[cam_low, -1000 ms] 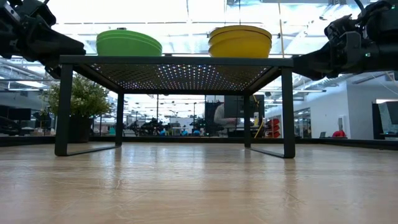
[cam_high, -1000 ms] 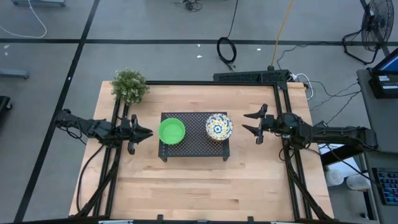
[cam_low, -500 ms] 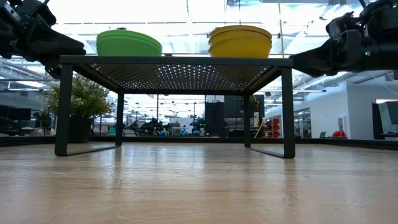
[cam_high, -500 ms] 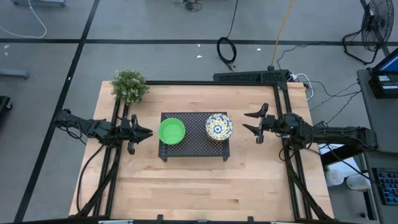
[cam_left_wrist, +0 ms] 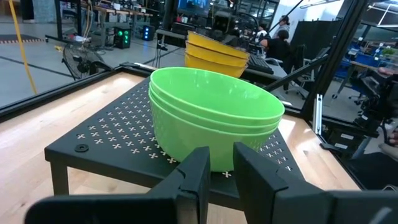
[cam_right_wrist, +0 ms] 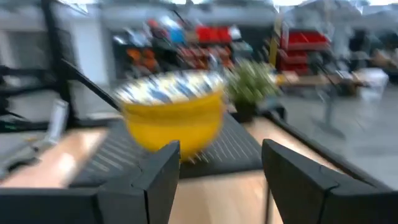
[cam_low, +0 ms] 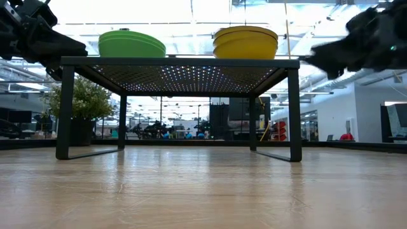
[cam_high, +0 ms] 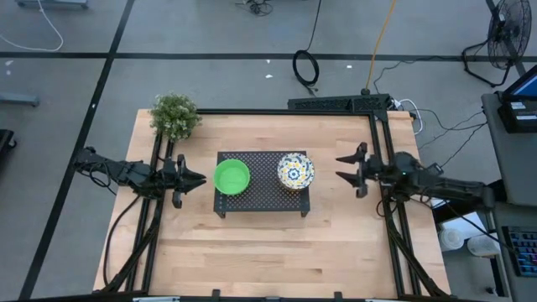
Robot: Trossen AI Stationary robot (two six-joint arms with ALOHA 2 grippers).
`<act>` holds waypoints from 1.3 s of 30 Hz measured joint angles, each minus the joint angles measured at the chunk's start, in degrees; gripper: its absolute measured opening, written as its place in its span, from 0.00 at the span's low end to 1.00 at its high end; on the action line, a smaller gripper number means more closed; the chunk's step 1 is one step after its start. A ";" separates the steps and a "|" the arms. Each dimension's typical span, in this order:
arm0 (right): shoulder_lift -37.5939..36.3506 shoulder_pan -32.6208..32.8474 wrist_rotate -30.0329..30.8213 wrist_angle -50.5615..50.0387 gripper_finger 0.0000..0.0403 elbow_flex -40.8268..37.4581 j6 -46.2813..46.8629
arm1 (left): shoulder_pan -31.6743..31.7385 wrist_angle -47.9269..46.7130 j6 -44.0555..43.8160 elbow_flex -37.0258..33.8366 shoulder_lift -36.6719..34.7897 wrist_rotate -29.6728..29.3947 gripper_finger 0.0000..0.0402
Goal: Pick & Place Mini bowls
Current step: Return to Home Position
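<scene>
Mini bowls sit in two piles on top of a black metal rack full of little holes [cam_high: 262,191], which stands in the middle of the pale wooden worktop [cam_high: 268,252].

One pile is made of three plain bright green plastic bowls [cam_high: 232,177], one inside the other. This pile is straight in front of the left pincer [cam_high: 200,179], close to its tips but not touching them. The left pincer is up at the height of the rack top, just off the end of the rack. Its two dark fingers [cam_left_wrist: 198,171] are close together with only a thin gap, and they hold nothing.

The other pile is of small round bowls that are white with blue and yellow flowers inside and yellow outside [cam_high: 295,171]. This pile is straight in front of the right pincer [cam_high: 339,167], which points at it from off the other end of the rack, a little way back. The right pincer's fingers [cam_right_wrist: 155,171] are spread wide, and nothing is between them.

From the left pincer, the flowered pile stands behind the green pile, at the far end of the rack.

A small bushy green plant in a pot [cam_high: 174,115] stands at the worktop corner, near the left arm and off to the side of its pincer.
</scene>
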 joint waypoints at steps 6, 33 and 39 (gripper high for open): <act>-8.34 0.00 -5.59 0.26 0.53 0.00 -2.30 | 0.00 0.00 0.00 0.00 0.02 -0.02 0.18; -7.51 0.00 -5.60 3.03 0.53 0.00 -2.48 | 0.00 0.00 0.20 0.00 0.02 -0.02 0.18; -7.51 0.00 -5.60 3.03 0.53 0.00 -2.48 | -0.02 0.00 0.20 0.00 0.02 -0.02 0.18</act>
